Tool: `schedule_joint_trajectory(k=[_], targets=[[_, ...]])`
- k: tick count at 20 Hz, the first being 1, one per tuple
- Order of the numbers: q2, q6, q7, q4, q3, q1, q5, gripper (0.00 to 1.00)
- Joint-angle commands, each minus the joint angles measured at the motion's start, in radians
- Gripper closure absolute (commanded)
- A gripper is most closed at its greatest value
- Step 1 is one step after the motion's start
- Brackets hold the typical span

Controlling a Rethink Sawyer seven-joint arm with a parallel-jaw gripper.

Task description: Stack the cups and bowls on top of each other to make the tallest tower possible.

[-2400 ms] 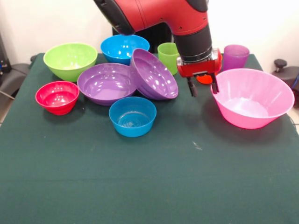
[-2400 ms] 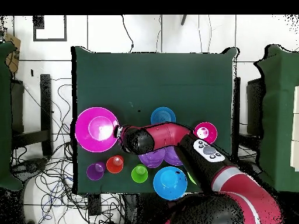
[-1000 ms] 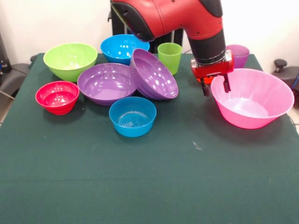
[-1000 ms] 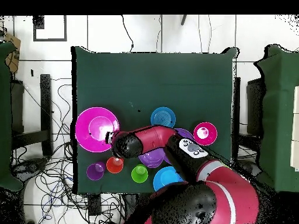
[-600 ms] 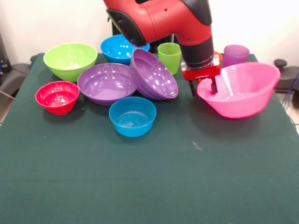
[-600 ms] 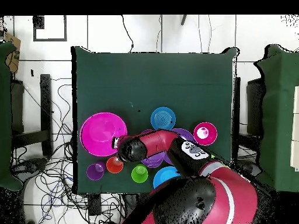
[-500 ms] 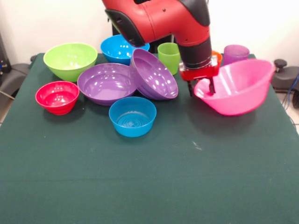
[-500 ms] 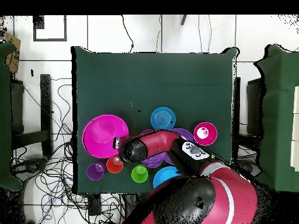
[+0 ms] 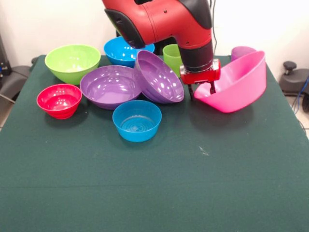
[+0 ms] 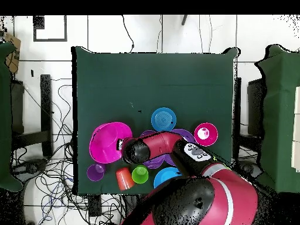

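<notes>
My gripper [image 9: 201, 90] is open at the near rim of the big pink bowl [image 9: 236, 84], which rests on the table steeply tilted with its far side raised. In the overhead view the pink bowl [image 10: 107, 142] sits at my gripper [image 10: 121, 143]. The purple cup [image 9: 241, 50] peeks out behind the bowl. The green cup [image 9: 172, 54] stands behind my arm. The orange cup [image 10: 123, 178] seems to lie on its side in the overhead view and is hidden in the front view.
Left of the gripper are a tilted purple bowl [image 9: 159, 77] leaning on a flat purple bowl [image 9: 110, 86], a blue bowl [image 9: 137, 120] in front, a red bowl [image 9: 59, 100], a lime bowl [image 9: 72, 62] and a second blue bowl [image 9: 126, 50] at the back.
The gripper pushed on the pink bowl's rim, dragged it left toward the purple bowls and tipped it up. The orange cup has toppled beside the green cup.
</notes>
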Motion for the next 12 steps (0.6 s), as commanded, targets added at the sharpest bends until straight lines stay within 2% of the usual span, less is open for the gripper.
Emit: schedule_joint_trajectory(k=[1,12], targets=[[-0.021,-0.021,0.002,-0.057,-0.046,0.010,-0.052,0.00],[-0.100,0.060,-0.031,0.008,0.028,-0.039,0.003,0.00]])
